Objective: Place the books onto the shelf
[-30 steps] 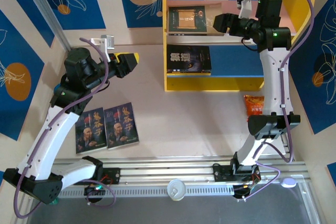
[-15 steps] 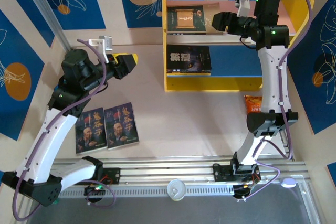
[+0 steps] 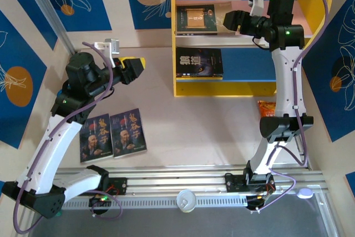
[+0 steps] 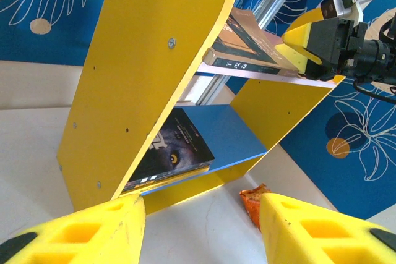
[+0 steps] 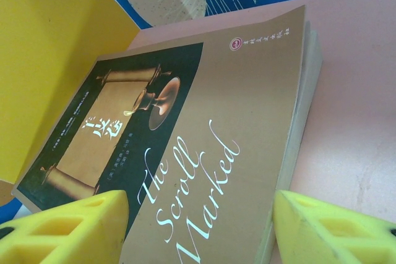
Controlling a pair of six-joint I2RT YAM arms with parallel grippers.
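Top external, shelf (image 3: 244, 65): you have it standing at 12 to 1 o'clock on the table, with yellow sides, a pink upper board and a blue lower board.
Right arm (image 3: 285, 81): yours rises from the 5 o'clock base and bends left over the upper board.
Left arm (image 3: 61, 131): it leans from the 7 o'clock base towards 10 o'clock, well apart from the shelf.
Bearded-man books (image 3: 113, 135): you'll find two lying flat side by side, touching, on the table at 8 o'clock, covers up.
Wolf book (image 3: 199, 62): it lies flat at the left end of the blue lower board; the left wrist view shows it too (image 4: 176, 153).
Brown book (image 3: 195, 19): it lies at the left end of the pink upper board, close up in the right wrist view (image 5: 185, 134).
Right gripper (image 3: 230, 21): its jaws stand apart at the brown book's right end; you cannot tell whether the pads touch it.
Left gripper (image 3: 136, 65): jaws apart with nothing between them, aimed towards the shelf's left side.
Snack packet (image 3: 267, 109): orange, on the table at 3 to 4 o'clock, just beside the right arm.
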